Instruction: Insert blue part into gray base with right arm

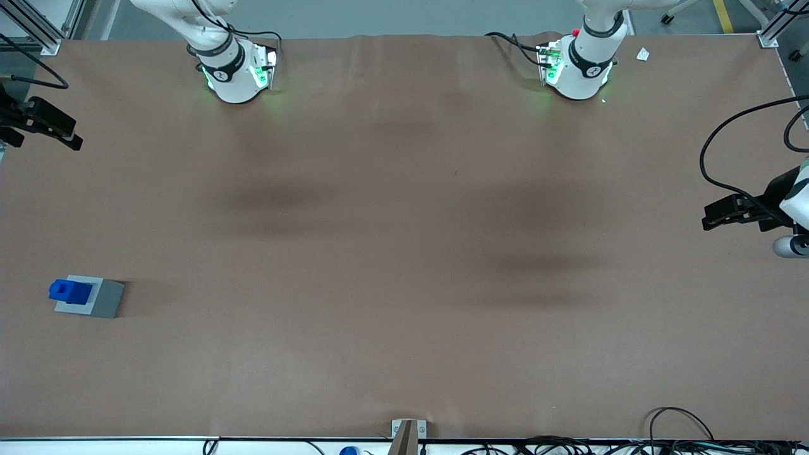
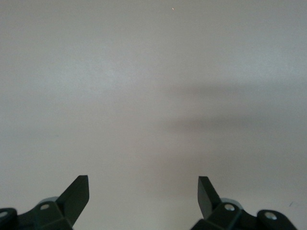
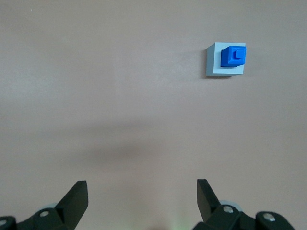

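Note:
The blue part (image 1: 71, 291) stands on the upper face of the gray base (image 1: 101, 300), stud up, toward the working arm's end of the table. I cannot tell how deep it sits in the recess. My right arm's gripper (image 1: 71, 140) hangs above the table, farther from the front camera than the base and well apart from it. In the right wrist view the gripper (image 3: 142, 192) is open and empty, with its fingertips (image 3: 78, 191) wide apart. The blue part (image 3: 233, 56) on the gray base (image 3: 214, 66) shows well away from the fingers.
The two arm pedestals (image 1: 237, 76) (image 1: 578, 72) stand at the table's back edge. The parked arm's gripper (image 1: 727, 215) hangs over its end of the table. A metal bracket (image 1: 407, 433) and cables (image 1: 676, 423) lie at the front edge.

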`<state>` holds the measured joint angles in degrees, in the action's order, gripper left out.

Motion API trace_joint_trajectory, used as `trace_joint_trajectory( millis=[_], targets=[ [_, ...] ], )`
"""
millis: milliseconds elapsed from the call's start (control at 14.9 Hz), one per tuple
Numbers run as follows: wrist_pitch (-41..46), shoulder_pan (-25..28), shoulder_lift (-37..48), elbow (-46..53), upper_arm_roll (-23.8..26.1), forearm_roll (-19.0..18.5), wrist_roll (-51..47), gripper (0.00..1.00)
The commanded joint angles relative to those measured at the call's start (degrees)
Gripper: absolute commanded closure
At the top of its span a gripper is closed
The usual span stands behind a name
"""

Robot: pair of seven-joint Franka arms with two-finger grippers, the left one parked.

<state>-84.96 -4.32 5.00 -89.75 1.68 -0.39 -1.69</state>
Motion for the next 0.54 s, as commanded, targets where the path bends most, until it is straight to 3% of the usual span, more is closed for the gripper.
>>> trace_joint_trajectory(
  millis=[0, 469],
  targets=[
    [0.66, 0.18, 0.63, 1.75, -0.18, 0.74, -0.95, 0.0],
    [3.04, 0.18, 0.54, 2.56, -0.27, 1.88, -1.3, 0.0]
  ],
)
